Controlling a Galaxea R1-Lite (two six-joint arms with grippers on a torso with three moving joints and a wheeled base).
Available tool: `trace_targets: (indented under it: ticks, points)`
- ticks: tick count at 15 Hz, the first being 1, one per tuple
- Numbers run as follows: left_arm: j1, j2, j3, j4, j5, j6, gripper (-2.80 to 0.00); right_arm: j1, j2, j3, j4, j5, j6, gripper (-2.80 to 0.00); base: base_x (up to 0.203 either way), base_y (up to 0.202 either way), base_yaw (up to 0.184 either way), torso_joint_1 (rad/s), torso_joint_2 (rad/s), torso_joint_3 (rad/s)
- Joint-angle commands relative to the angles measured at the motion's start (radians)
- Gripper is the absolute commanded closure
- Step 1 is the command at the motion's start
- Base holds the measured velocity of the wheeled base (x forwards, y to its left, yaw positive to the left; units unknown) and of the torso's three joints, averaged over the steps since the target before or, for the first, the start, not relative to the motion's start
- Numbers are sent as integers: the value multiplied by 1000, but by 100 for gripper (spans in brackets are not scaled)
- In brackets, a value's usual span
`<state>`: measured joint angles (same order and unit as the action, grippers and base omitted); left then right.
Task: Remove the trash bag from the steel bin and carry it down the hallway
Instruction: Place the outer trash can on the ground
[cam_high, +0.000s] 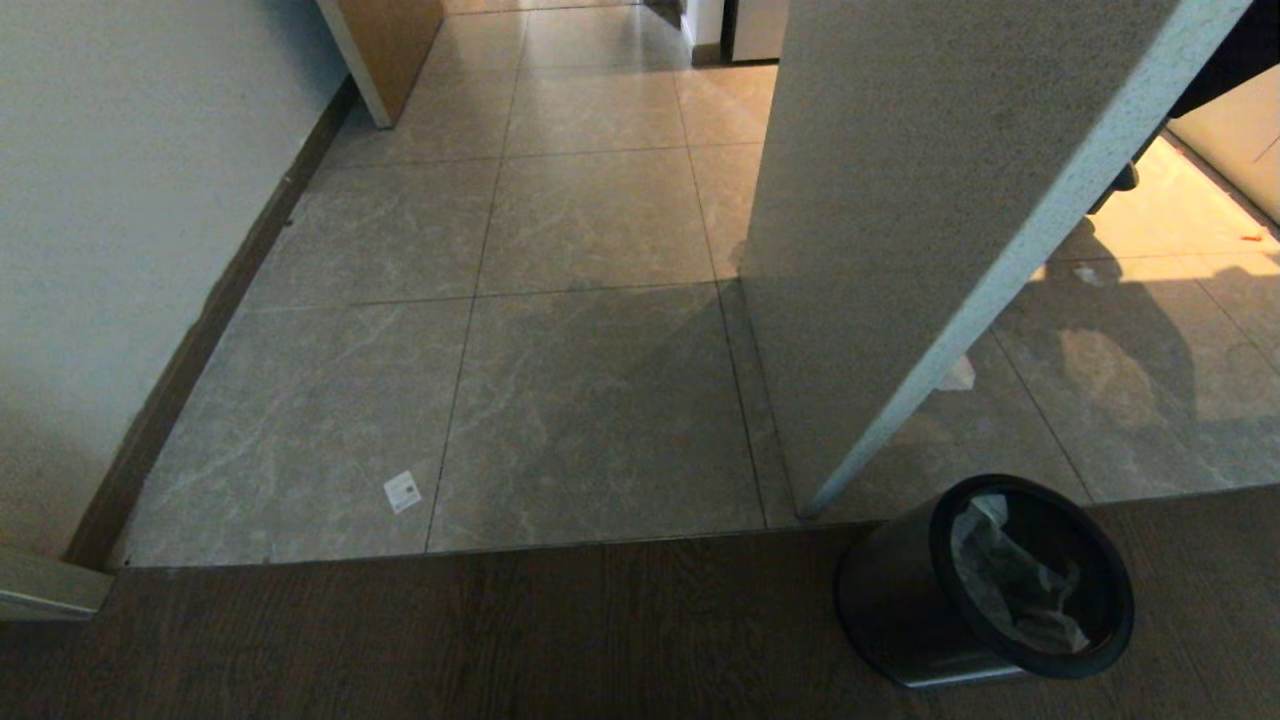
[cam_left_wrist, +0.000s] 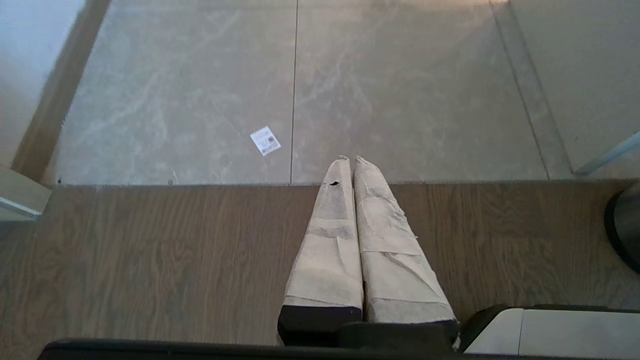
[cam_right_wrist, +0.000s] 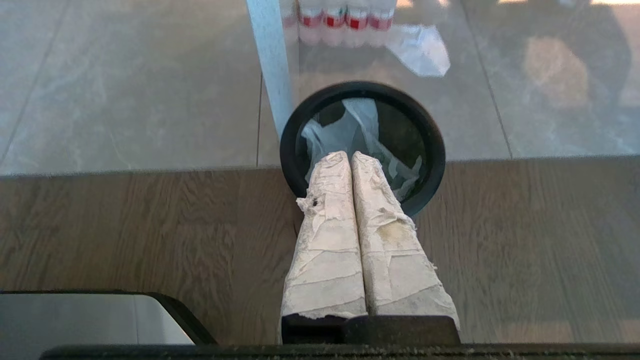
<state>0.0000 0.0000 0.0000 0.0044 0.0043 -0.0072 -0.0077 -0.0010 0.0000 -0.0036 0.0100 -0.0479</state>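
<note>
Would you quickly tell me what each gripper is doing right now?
Left gripper: shut, holding nothing.
Right gripper: shut, empty, above the steel bin.

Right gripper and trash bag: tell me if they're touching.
Cannot tell. In the right wrist view the shut right gripper overlaps the trash bag in the steel bin; no gap or contact shows.

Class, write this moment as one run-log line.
stage: start | trash bag: inside steel bin | left gripper: shut, empty | right gripper: shut, empty, above the bin | hallway: ahead

Wood-plank floor (cam_high: 400, 640) meets hallway (cam_high: 590, 330) tiles — steel bin (cam_high: 900, 610) on planks, paper label (cam_high: 402, 491) on tile.
</note>
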Motion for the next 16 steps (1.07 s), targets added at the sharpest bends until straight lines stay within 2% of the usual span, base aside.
trace_targets:
  ticks: [1,6,8,9,13,16]
  points:
    - [0,0,0,0,0,0,0,0,-1,0,1,3,-4,0,0,0,0,3,6,-198]
    - [0,0,0,0,0,1,0,0,-1,0,-2,-7,11,0,0,0,0,3,7,-166]
    - [0,0,0,0,0,1,0,0,12,-58,21,-10,0,0,0,0,0,0,2,-34]
    - [0,0,0,0,0,1,0,0,44,-143,83,-15,-1,0,0,0,0,0,0,0]
    - [0,0,0,0,0,1,0,-1,304,-553,547,-72,-7,0,0,0,0,0,0,0]
    - [0,0,0,0,0,1,0,4,555,-679,648,-114,-21,0,0,0,0,0,0,0]
